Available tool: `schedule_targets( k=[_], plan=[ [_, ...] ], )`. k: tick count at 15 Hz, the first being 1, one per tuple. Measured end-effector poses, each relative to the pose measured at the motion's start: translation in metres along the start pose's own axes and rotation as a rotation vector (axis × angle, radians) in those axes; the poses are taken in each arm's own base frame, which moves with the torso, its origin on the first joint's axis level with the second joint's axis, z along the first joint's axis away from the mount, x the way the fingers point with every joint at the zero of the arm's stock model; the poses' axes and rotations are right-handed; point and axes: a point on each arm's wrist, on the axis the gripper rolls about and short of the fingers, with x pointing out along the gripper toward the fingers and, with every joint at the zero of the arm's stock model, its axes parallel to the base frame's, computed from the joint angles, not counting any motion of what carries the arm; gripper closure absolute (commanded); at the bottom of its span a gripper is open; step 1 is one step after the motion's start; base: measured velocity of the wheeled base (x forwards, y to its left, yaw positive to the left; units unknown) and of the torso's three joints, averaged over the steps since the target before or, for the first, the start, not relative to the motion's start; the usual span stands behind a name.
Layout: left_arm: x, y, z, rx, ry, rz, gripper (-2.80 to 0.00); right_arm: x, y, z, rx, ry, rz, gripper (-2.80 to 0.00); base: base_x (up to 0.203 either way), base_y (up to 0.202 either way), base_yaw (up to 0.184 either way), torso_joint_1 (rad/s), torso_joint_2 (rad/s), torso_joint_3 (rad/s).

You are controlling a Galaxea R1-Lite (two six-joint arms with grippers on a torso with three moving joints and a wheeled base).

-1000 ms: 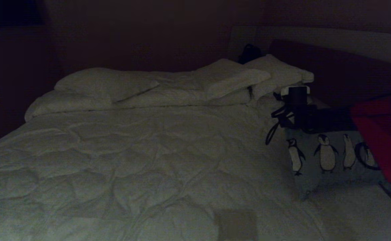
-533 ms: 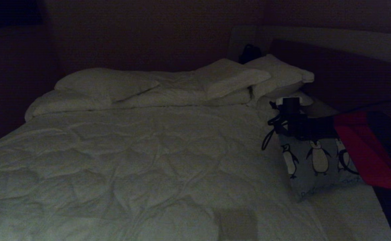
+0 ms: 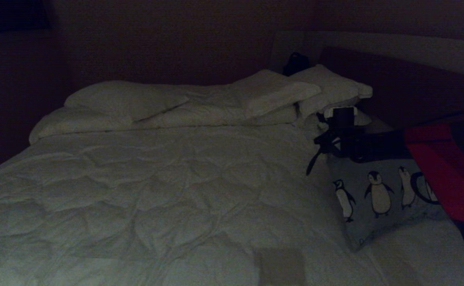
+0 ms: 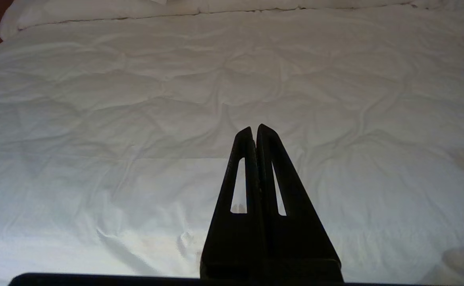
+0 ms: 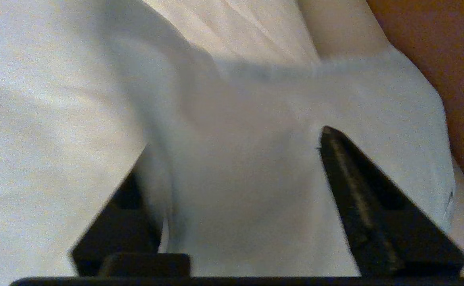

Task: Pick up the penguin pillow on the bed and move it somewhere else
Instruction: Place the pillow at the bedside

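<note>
penguin pillow point(image 3: 378, 198): on bed point(image 3: 176, 190), right edge, below white pillows point(image 3: 327, 91) | right tool point(image 5: 239, 190): fingers apart, straddling pillow top | left tool point(image 4: 255, 131): fingers together, over bed

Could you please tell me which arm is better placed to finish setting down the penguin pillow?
Right: the right gripper straddles the penguin pillow, fingers apart. The left gripper is shut over bare duvet.

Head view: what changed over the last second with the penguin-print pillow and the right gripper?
The right gripper opened its fingers, releasing the grey-blue rectangular penguin pillow, which settled lower onto the bed's white quilted duvet, tipping flatter. The plain white pillows and the left gripper, shut, stayed put.
</note>
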Motion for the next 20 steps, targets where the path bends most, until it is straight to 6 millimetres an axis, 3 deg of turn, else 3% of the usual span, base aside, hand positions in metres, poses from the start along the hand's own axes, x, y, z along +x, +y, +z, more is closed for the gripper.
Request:
schedule_targets(
  k=[5, 7, 10, 12, 13, 17, 20],
  plan=[
    [0.0, 0.0, 0.0, 0.0, 0.0, 0.0, 0.0, -0.044, 0.003, 0.023, 0.05, -0.063, 0.12, -2.8, 0.0, 0.0, 0.0, 0.0, 0.0, 0.0],
    [0.0, 0.0, 0.0, -0.001, 0.0, 0.001, 0.0, -0.062, -0.009, 0.037, 0.099, -0.094, 0.147, -2.8, 0.0, 0.0, 0.0, 0.0, 0.0, 0.0],
    [0.0, 0.0, 0.0, 0.0, 0.0, 0.0, 0.0, -0.061, -0.057, 0.041, 0.191, -0.071, 0.115, -2.8, 0.0, 0.0, 0.0, 0.0, 0.0, 0.0],
    [0.0, 0.0, 0.0, 0.0, 0.0, 0.0, 0.0, -0.05, -0.107, 0.03, 0.277, -0.017, 0.064, -2.8, 0.0, 0.0, 0.0, 0.0, 0.0, 0.0],
    [0.0, 0.0, 0.0, -0.001, 0.0, 0.0, 0.0, -0.045, -0.13, 0.022, 0.318, 0.017, 0.043, 0.0, 0.0, 0.0, 0.0, 0.0, 0.0, 0.0],
    [0.0, 0.0, 0.0, 0.0, 0.0, 0.0, 0.0, -0.03, -0.219, -0.033, 0.51, 0.192, -0.011, 0.0, 0.0, 0.0, 0.0, 0.0, 0.0, 0.0],
    [0.0, 0.0, 0.0, 0.0, -0.001, 0.0, 0.0, -0.023, -0.267, -0.074, 0.645, 0.282, -0.006, 0.0, 0.0, 0.0, 0.0, 0.0, 0.0, 0.0]
  ],
)
